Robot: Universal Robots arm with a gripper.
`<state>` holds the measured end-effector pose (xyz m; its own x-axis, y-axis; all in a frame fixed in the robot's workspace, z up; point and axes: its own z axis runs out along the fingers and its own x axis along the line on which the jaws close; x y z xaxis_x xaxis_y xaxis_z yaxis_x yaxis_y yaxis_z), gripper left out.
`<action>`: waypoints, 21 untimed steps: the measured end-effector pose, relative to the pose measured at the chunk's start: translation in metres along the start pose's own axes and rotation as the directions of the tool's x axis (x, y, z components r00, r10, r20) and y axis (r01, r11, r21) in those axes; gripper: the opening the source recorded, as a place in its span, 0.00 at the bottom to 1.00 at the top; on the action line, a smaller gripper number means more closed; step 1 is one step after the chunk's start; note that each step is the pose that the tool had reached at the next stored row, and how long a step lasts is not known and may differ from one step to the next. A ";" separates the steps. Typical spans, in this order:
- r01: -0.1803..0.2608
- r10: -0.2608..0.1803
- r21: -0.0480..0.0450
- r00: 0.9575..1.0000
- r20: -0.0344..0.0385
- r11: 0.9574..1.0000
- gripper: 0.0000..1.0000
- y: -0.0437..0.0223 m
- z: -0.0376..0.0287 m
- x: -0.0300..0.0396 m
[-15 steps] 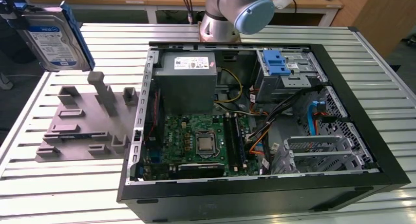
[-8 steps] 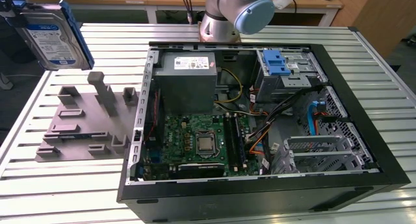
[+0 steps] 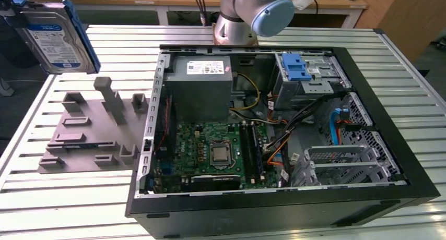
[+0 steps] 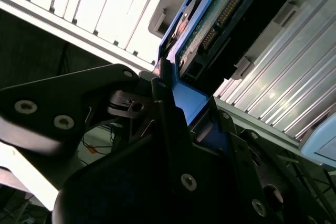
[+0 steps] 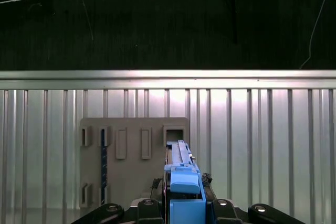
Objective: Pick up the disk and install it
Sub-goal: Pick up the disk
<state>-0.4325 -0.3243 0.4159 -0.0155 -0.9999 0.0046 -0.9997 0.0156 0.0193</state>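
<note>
Holding the disk (image 3: 56,39) in the gripper (image 4: 189,106), jaws pinching its blue frame; hanging upright in mid-air over the table's (image 3: 70,198) corner at the exterior view's left, above the grey holder (image 3: 91,130), well apart from the open case (image 3: 279,211); could slip on the smooth plastic if pinched shallowly; could snag cables or the case wall if tilted.
</note>
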 end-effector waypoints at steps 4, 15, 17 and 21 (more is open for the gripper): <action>0.000 0.000 0.000 1.000 0.000 1.000 0.36 0.0001 -0.0029 0.0000; 0.000 0.000 0.000 1.000 0.000 1.000 0.36 0.0003 -0.0121 0.0000; 0.000 0.000 0.000 1.000 0.000 1.000 0.36 0.0003 -0.0135 0.0000; 0.000 0.000 0.000 1.000 0.000 1.000 0.36 0.0003 -0.0160 0.0000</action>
<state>-0.4325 -0.3243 0.4320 -0.0159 -0.9999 0.0046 -0.9997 0.0160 0.0194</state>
